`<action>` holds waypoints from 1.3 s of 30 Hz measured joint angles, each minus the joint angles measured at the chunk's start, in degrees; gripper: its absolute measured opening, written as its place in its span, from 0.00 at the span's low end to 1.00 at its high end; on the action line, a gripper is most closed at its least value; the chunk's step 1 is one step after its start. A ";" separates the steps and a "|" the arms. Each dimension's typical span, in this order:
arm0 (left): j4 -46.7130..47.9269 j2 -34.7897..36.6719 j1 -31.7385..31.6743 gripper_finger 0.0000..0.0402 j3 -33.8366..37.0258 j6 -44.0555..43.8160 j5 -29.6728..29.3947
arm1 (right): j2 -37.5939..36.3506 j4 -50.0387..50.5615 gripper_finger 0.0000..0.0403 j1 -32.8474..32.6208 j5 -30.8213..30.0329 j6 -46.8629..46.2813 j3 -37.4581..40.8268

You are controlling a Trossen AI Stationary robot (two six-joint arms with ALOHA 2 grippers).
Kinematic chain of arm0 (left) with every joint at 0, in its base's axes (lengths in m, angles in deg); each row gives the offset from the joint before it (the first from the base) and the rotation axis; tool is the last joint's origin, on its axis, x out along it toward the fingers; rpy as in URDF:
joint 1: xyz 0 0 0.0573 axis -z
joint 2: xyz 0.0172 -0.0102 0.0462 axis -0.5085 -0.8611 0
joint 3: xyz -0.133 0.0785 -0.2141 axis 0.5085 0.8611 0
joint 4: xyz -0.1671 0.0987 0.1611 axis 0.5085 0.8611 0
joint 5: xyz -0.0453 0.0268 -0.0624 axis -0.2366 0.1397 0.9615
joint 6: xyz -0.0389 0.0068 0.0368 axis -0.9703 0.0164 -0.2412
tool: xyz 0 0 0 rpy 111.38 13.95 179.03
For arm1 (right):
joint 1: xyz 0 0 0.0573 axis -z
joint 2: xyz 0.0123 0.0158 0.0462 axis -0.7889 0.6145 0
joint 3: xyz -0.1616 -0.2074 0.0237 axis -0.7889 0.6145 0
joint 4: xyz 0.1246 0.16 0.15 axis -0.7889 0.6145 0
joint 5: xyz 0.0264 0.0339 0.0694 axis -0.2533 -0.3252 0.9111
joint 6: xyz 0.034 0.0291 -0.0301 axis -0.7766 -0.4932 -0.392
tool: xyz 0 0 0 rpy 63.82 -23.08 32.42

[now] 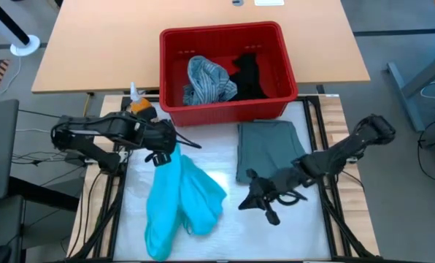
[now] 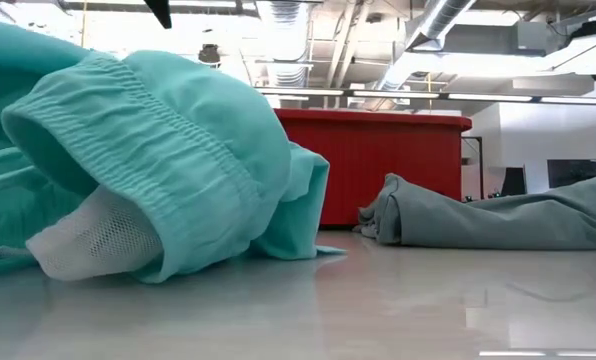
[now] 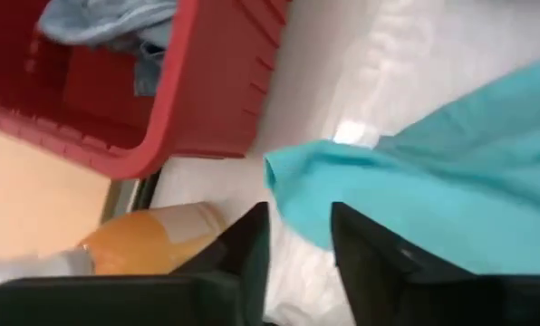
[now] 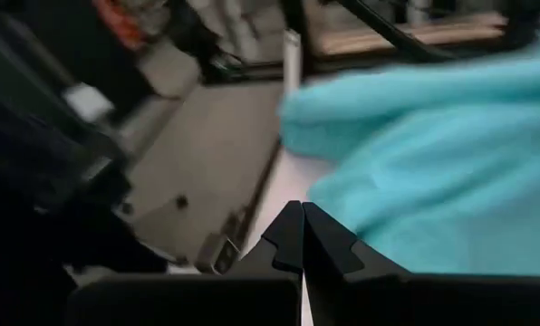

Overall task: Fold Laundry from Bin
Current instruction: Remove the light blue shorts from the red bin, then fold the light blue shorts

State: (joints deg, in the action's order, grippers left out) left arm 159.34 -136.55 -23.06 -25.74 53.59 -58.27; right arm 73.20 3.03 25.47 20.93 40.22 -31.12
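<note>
Left gripper (image 1: 161, 155): hovering at the top corner of the turquoise garment (image 1: 179, 201), just in front of the bin (image 1: 226, 107); fingers (image 3: 252, 249) parted, with the cloth's corner lying well below them, not pinched

Right gripper (image 1: 255, 199): held high over the white table (image 1: 225, 237) just right of the turquoise garment; fingers (image 4: 288, 237) pressed together, gripping nothing

Turquoise garment: lying crumpled lengthwise on the table, waistband and mesh lining bunching at the near end in the low view; not yet folded

Grey-green garment (image 1: 270, 150): resting folded beside the bin, just behind the right gripper

Bin contents: striped shirt (image 1: 206, 79) and black garment (image 1: 248, 75) waiting inside

Risk, judging from here: pinching only a thin corner, letting the slippery cloth slide out on lifting; dragging the bunched folds instead of spreading them; right arm brushing the grey-green garment and undoing its fold

In the way: bin wall crowding the left gripper from behind; orange bottle (image 1: 139, 105) standing near the left arm, liable to tipping on a wide swing
</note>
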 joint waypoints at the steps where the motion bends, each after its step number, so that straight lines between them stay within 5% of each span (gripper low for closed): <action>1: 0.14 0.00 -0.10 0.31 -0.34 -1.83 0.06 | 0.99 -0.81 0.06 0.17 1.28 2.64 0.33; 10: -6.57 0.43 5.93 0.44 -6.85 -10.08 8.05 | 13.84 -5.45 0.11 -0.72 1.76 21.03 -2.11; 16: -13.04 -4.41 17.83 0.43 -2.93 -8.24 17.12 | 21.34 -7.71 0.16 1.73 10.23 26.09 -8.47; 22: -14.71 -10.38 29.86 0.42 -2.83 -9.34 16.53 | 27.56 -1.22 0.26 1.90 10.63 36.54 -16.92; 28: -12.93 -17.22 38.54 0.42 -2.83 -0.47 15.64 | 36.91 12.61 0.40 1.23 3.54 46.66 -27.39; 35: -18.77 -23.29 44.72 0.42 -2.83 7.46 14.24 | 45.77 14.73 0.51 -2.90 -16.79 54.93 -36.92; 39: -19.08 -25.59 47.61 0.42 -2.83 11.89 12.57 | 49.01 17.87 0.54 -3.49 -17.66 52.14 -39.83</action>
State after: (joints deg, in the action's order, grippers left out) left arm 140.26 -162.14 24.55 -28.57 65.48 -45.70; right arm 122.21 20.90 21.98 3.27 92.36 -70.95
